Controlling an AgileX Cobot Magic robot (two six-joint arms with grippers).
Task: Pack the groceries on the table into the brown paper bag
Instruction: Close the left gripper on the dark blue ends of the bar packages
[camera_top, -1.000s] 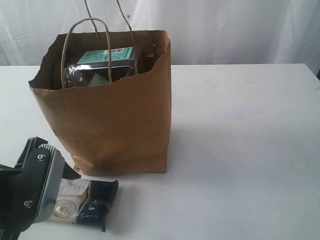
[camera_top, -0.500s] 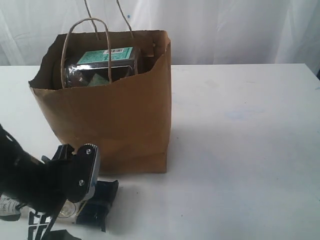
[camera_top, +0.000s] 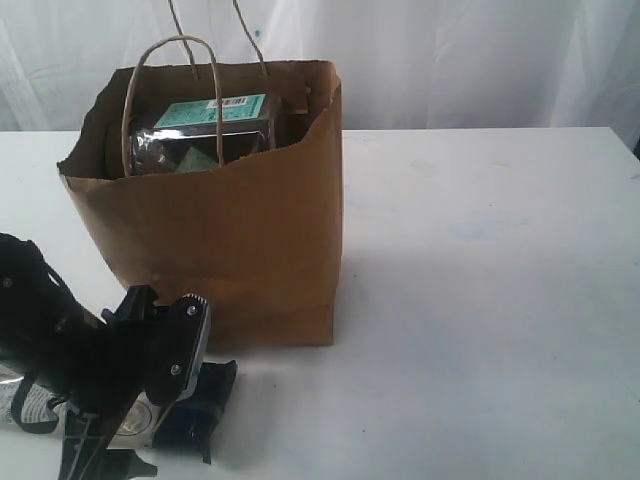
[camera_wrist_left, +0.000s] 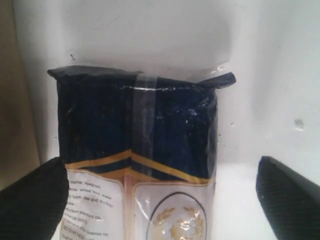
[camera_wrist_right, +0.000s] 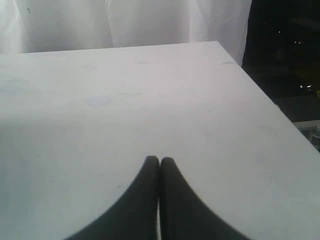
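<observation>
The long white-black twin packet (camera_top: 195, 405) lies flat on the white table (camera_top: 480, 300), just in front of the brown paper bag (camera_top: 215, 230). My left arm (camera_top: 90, 365) hangs over the packet's middle and hides it. In the left wrist view the left gripper (camera_wrist_left: 160, 200) stands open, with one fingertip on each side of the packet (camera_wrist_left: 137, 125) and a gap on the right side. The right gripper (camera_wrist_right: 160, 165) is shut with nothing in it, above bare table (camera_wrist_right: 125, 100). A clear container with a teal label (camera_top: 205, 130) shows inside the bag.
The bag stands upright with its twine handles (camera_top: 170, 90) raised and its mouth open. The table's far edge meets a white curtain (camera_top: 450, 60). In the right wrist view the table's corner edge (camera_wrist_right: 260, 95) drops off into darkness.
My left arm has swung in from the lower left, over the packet. It now covers the packet's middle. The bag and its contents have not moved.
</observation>
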